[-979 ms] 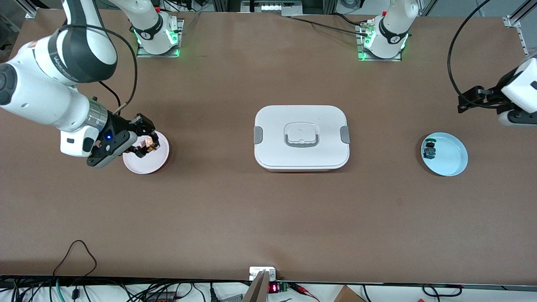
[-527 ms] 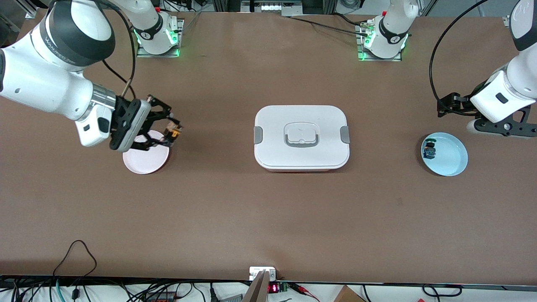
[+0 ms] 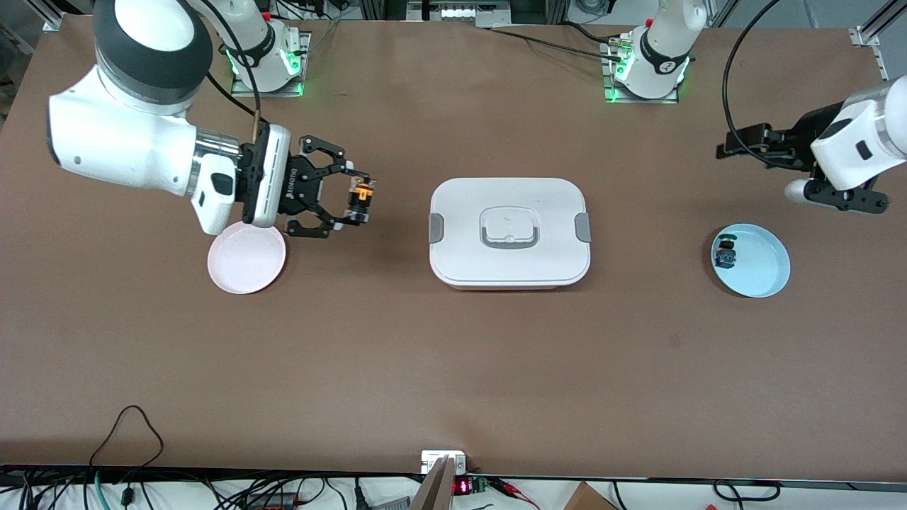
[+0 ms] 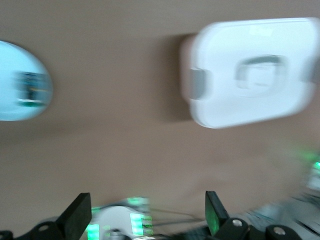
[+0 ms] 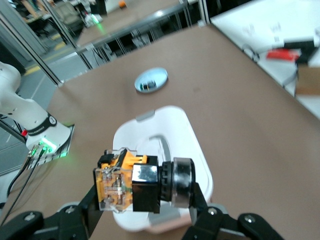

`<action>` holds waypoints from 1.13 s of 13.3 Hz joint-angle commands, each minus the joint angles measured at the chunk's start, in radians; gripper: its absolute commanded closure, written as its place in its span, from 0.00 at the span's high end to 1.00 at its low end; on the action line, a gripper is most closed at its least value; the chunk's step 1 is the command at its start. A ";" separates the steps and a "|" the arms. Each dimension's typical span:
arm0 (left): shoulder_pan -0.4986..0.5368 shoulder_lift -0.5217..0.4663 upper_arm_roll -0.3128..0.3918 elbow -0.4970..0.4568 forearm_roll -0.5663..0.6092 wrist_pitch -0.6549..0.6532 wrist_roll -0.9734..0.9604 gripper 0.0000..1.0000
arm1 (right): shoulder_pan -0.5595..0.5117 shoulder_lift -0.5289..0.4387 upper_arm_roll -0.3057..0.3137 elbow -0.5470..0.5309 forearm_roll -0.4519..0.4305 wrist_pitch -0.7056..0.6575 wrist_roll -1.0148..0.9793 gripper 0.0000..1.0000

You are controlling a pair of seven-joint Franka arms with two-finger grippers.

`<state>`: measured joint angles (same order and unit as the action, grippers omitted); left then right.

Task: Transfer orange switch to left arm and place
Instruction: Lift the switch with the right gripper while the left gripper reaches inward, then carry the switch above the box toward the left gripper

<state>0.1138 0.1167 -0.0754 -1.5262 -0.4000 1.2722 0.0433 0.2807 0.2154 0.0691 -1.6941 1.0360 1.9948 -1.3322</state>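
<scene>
A pink plate point(image 3: 246, 258) is seen nearest the front camera at the right arm's end of the table, and a light blue plate point(image 3: 751, 260) lies about as near at the left arm's end. On the blue plate a small blue-and-green switch point(image 3: 725, 253) is set close to the rim on the side toward the box; it is shown in the left wrist view point(image 4: 31, 89) as a blurred dark shape.

Between the two plates, at the middle of the table, the white box point(image 3: 509, 232) is placed with its lid on, grey clips at both short ends and a grey-rimmed handle recess on top. It is also caught in the left wrist view point(image 4: 251, 70) and in the right wrist view point(image 5: 165, 150).

The right gripper point(image 3: 353, 200) is held in the air over bare table between the pink plate and the box, its fingers pointed toward the box. The orange switch point(image 3: 361, 200) is clamped between the fingertips, clear of both plate and box. In the right wrist view the orange switch point(image 5: 142, 182) is seen lying sideways in the grip, orange body at one end and black ringed cap at the other.

The left gripper point(image 3: 733, 146) is raised over the table farther from the front camera than the blue plate. Its fingers point(image 4: 77, 220) are spread wide, with nothing between them.
</scene>
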 commanded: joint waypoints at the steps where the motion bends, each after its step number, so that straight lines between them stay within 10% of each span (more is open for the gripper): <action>1: 0.093 0.049 0.000 -0.089 -0.381 -0.050 0.017 1.00 | 0.043 0.033 -0.002 0.004 0.142 0.033 -0.151 0.02; 5: 0.087 0.012 -0.024 -0.296 -0.745 0.082 0.013 1.00 | 0.127 0.048 -0.002 0.004 0.277 0.074 -0.240 0.02; 8: 0.086 -0.002 -0.174 -0.379 -0.906 0.298 0.015 1.00 | 0.185 0.079 -0.002 0.004 0.519 0.073 -0.342 0.02; 15: 0.086 -0.012 -0.386 -0.396 -1.066 0.568 -0.092 1.00 | 0.267 0.087 -0.003 0.022 0.558 0.235 -0.367 0.02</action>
<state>0.1888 0.1461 -0.4217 -1.8919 -1.4358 1.7857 -0.0269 0.5227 0.3042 0.0715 -1.6874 1.5466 2.1811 -1.6784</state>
